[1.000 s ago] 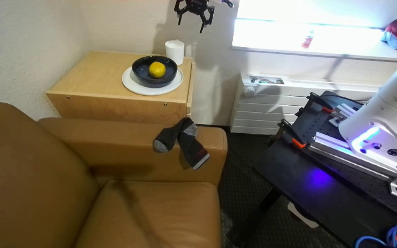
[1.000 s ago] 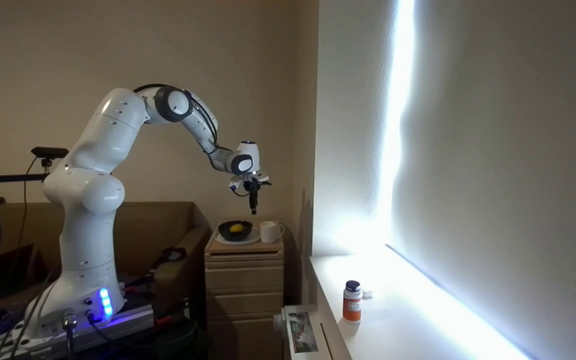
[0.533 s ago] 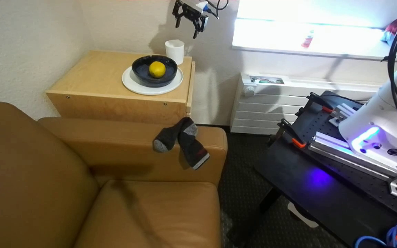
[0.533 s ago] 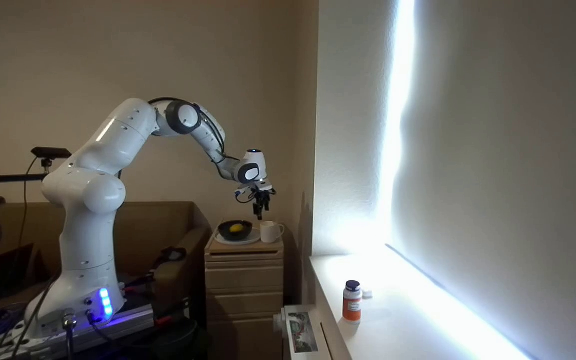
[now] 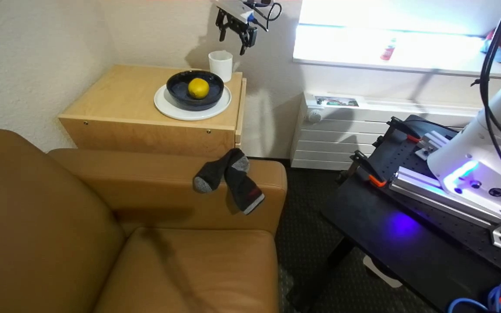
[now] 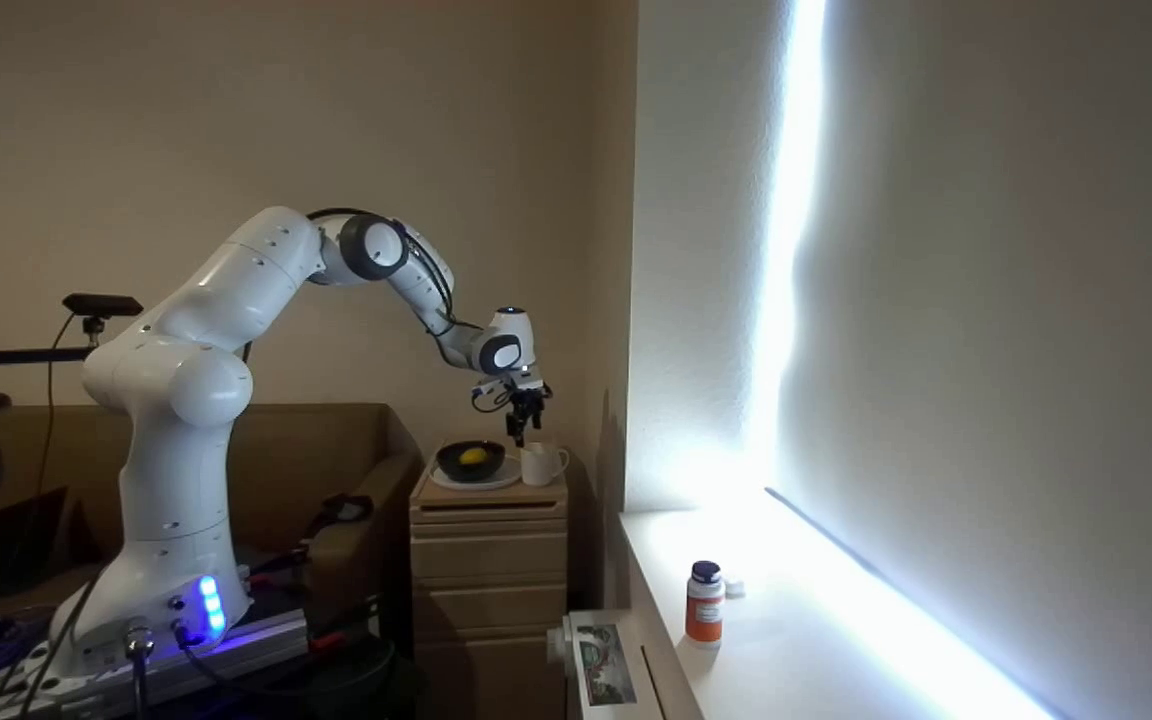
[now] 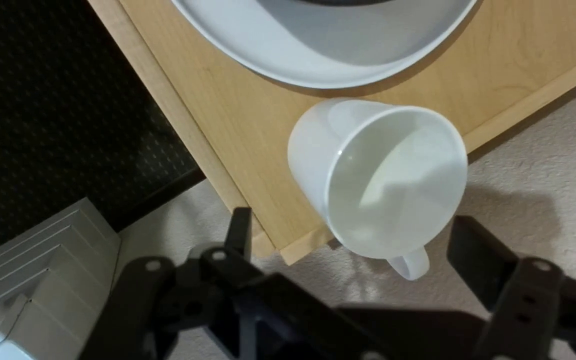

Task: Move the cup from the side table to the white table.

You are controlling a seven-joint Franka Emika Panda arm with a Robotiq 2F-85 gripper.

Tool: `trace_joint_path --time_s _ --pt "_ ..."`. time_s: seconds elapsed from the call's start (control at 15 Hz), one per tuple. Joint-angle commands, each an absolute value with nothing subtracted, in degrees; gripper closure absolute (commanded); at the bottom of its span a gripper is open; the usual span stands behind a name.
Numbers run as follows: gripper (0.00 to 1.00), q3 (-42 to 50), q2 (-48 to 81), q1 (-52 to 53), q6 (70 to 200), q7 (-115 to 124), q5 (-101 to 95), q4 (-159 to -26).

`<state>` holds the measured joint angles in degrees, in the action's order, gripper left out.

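Note:
The white cup [image 5: 221,68] stands upright near the corner of the tan wooden side table [image 5: 124,93], seen in both exterior views [image 6: 538,466]. In the wrist view the cup [image 7: 313,145] shows its open mouth, with its handle towards the wall. My gripper [image 5: 232,47] is open and empty above the cup; it also hangs over it in an exterior view [image 6: 528,434]. In the wrist view the spread fingers [image 7: 350,220] lie either side of the cup's handle end, not touching it. The white table is out of view.
A white plate [image 5: 170,108] holding a black bowl [image 5: 198,103] with a yellow fruit [image 5: 198,88] stands close beside the cup. The wall [image 7: 543,200] is just behind. A sofa armrest [image 5: 159,169] with socks [image 5: 233,178], a radiator [image 5: 342,139] and a windowsill bottle [image 6: 704,605] are nearby.
My gripper has come down closer to the cup and turned about its vertical axis. It has shifted a little left in an exterior view. The cup has not moved.

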<state>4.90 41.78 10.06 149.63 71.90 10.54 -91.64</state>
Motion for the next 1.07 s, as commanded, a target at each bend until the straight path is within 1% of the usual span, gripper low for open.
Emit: trace_joint_path --time_s 0.0,0.2,0.27,0.73,0.8,1.0 --pt "0.00 4.21 45.75 9.43 146.07 72.11 10.47 -87.93" --pt "0.00 4.63 48.52 9.89 146.05 72.70 10.18 -85.70" --pt "0.00 4.52 46.24 9.90 147.66 72.00 10.32 -88.96" --pt "0.00 4.09 50.15 9.14 146.77 72.17 11.02 -85.46" --pt "0.00 4.56 48.02 9.77 147.67 71.98 10.41 -88.10" --pt "0.00 4.58 49.45 9.71 147.69 71.98 10.43 -87.02"
